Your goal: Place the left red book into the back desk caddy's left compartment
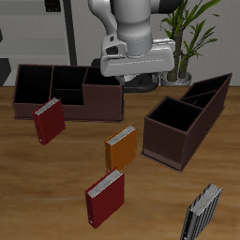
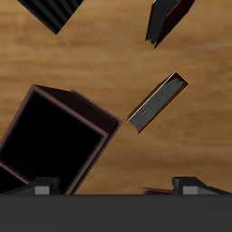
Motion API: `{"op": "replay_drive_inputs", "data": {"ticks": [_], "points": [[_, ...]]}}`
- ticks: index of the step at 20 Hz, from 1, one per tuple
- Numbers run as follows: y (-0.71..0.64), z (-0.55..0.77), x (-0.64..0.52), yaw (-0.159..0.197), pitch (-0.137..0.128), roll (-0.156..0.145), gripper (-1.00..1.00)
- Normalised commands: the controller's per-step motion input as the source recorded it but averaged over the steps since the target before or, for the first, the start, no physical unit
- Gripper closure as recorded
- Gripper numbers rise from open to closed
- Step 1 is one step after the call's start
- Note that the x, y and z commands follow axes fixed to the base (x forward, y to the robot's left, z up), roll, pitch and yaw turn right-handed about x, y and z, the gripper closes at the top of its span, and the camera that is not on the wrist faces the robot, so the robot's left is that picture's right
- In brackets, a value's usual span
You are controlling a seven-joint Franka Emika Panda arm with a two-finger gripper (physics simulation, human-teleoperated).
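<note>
One red book (image 1: 105,197) stands near the table's front edge and also shows in the wrist view (image 2: 170,18). The left red book (image 1: 49,120) stands before the back desk caddy (image 1: 66,111), a long low dark brown box. That caddy has a large dark bay at each end (image 1: 33,82) (image 1: 101,92) and two small bays between. I cannot tell which end bay is the left compartment. My gripper (image 1: 141,82) (image 2: 116,186) hangs open and empty above the table, beside the long caddy's end and far from both red books.
An orange book (image 1: 121,147) (image 2: 159,100) stands mid-table. A dark caddy with a wedge-shaped end (image 1: 187,117) lies beside it; its square bay (image 2: 54,136) is below my gripper. A grey striped book (image 1: 202,214) (image 2: 56,13) stands at the front.
</note>
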Motion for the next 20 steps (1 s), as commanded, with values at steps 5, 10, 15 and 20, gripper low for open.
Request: {"op": "replay_drive_inputs", "data": {"ticks": [5,10,15,20], "points": [[-0.23,0.00,0.49,-0.013,0.022,-0.092,-1.00],[-0.16,0.05,0.35,-0.007,-0.005,-0.032,-1.00],[-0.17,-0.03,0.41,-0.009,-0.010,-0.016,-1.00],[-0.18,0.02,0.36,-0.025,-0.019,-0.014,-1.00]]}}
